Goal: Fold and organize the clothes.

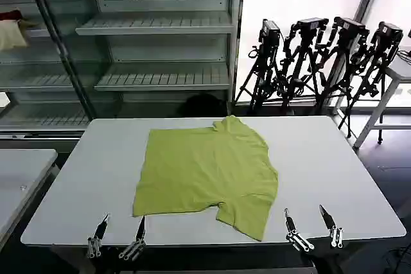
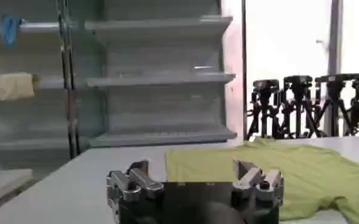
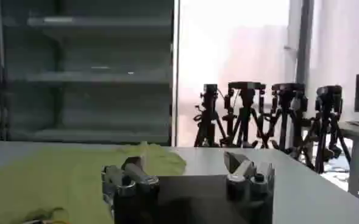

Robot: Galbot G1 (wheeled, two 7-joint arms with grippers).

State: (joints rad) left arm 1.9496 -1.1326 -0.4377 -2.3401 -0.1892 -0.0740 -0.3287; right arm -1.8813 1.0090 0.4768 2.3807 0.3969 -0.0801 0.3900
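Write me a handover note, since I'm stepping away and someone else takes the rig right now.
Left pincer: open, empty, at the table's near edge, left of the shirt.
Right pincer: open, empty, at the near edge, right of the shirt.
T-shirt: spread flat mid-table, plain side up, one sleeve pointing toward the robot.
Done: shirt laid out.
Left: all folds, then tidying it away.

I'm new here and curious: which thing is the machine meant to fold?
Look at the big white table in front of the shelves. Spread flat in its middle lies a lime yellow-green T-shirt, the table's single piece of cloth, one short sleeve pointing toward the near edge.
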